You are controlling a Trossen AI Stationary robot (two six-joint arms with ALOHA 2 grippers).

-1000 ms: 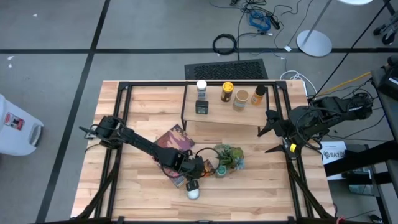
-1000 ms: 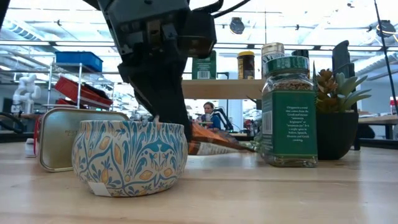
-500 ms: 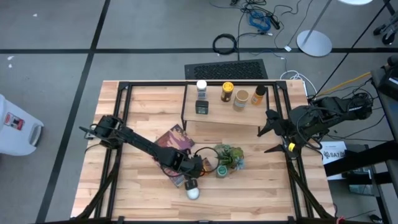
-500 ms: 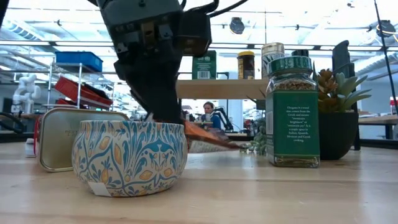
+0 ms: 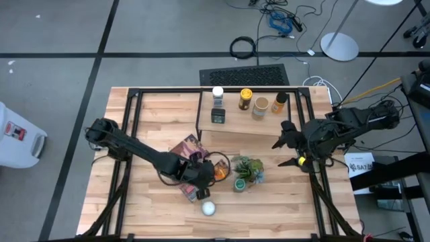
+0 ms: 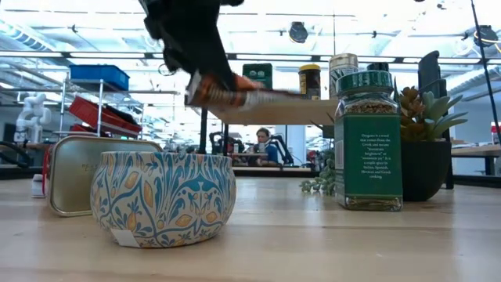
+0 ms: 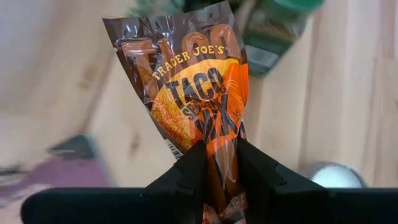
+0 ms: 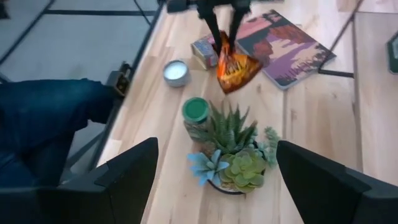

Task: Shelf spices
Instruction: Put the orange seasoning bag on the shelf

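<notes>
Nearest the low camera, a round blue-and-gold patterned tin (image 6: 163, 197) is seen on the wooden table (image 5: 154, 114), with a green-lidded glass spice jar (image 6: 368, 141) beside a potted succulent plant (image 5: 247, 168). Above the tin, a flat orange taco-seasoning packet (image 7: 193, 106) is held clear of the table by the left gripper (image 5: 205, 173), whose fingers are clamped on its lower edge — the pinch is narrow, as the left wrist view shows. Just beside it lies a maroon picture book (image 5: 187, 151).

Farther back, the light-wood shelf on its black frame (image 5: 232, 122) already carries a white-capped jar (image 5: 218, 94), a dark square tin (image 5: 218, 115), a yellow-topped jar (image 5: 245, 99), a tan-topped jar (image 5: 261, 107) and a slim dark-capped amber bottle (image 5: 279, 101). The right gripper (image 5: 287, 144) is held wide apart near the shelf's end, empty.

The packet is judged floppy — it could slip from so small a pinch, or droop and catch the shelf edge or topple a standing jar during placement.
</notes>
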